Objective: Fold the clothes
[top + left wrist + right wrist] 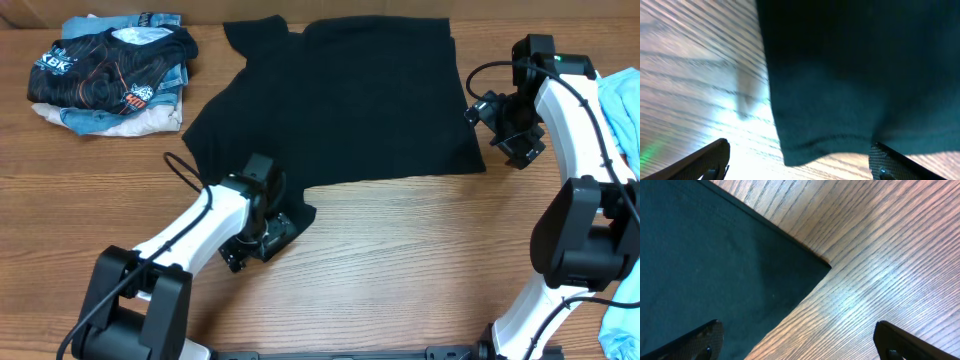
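Observation:
The clothes, a plain black T-shirt (pixel 340 100), lie spread flat on the wooden table (pixel 400 260). My left gripper (pixel 268 236) hovers low over its near-left corner. In the left wrist view the hemmed corner of the T-shirt (pixel 850 75) hangs between the wide-apart fingers (pixel 710 157), and the left gripper (pixel 800 150) is open. My right gripper (pixel 510 130) is beside the shirt's near-right corner. In the right wrist view that corner of the T-shirt (pixel 705 255) points between the jaws; the right gripper (pixel 797 330) is open and holds nothing.
A pile of other garments, topped by a black shirt with orange-and-white print (pixel 110 70), sits at the far left. Light blue fabric (pixel 625 110) lies at the right edge, with more of it (pixel 620 330) at the near right corner.

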Controlling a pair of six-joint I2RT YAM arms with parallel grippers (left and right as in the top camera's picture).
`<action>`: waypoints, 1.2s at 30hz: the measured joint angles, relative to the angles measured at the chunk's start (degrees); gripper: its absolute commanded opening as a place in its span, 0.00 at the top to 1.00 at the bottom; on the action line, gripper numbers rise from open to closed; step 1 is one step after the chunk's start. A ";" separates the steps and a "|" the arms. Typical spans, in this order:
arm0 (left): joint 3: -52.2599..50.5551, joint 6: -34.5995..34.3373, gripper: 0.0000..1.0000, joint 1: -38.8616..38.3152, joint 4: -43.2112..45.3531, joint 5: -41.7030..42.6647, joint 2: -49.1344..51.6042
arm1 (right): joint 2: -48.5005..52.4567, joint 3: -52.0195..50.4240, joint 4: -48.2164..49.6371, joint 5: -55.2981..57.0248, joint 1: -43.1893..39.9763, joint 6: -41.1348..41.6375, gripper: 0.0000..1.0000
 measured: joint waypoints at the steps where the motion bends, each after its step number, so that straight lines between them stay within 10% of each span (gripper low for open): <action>1: 0.00 0.39 0.12 0.48 0.11 -0.02 0.00 | 0.00 0.00 -0.04 0.00 0.00 0.00 0.00; 20: 0.17 3.63 0.20 2.45 1.92 0.85 3.76 | 0.00 -0.02 -0.09 -0.02 0.00 0.00 0.00; 27: 1.42 5.03 0.64 2.67 2.43 3.26 5.35 | 0.00 -0.02 0.09 0.00 0.00 -0.07 0.29; 36: 1.57 5.57 0.71 2.67 2.14 3.72 5.53 | 1.57 -0.48 1.99 -0.04 0.00 0.17 0.31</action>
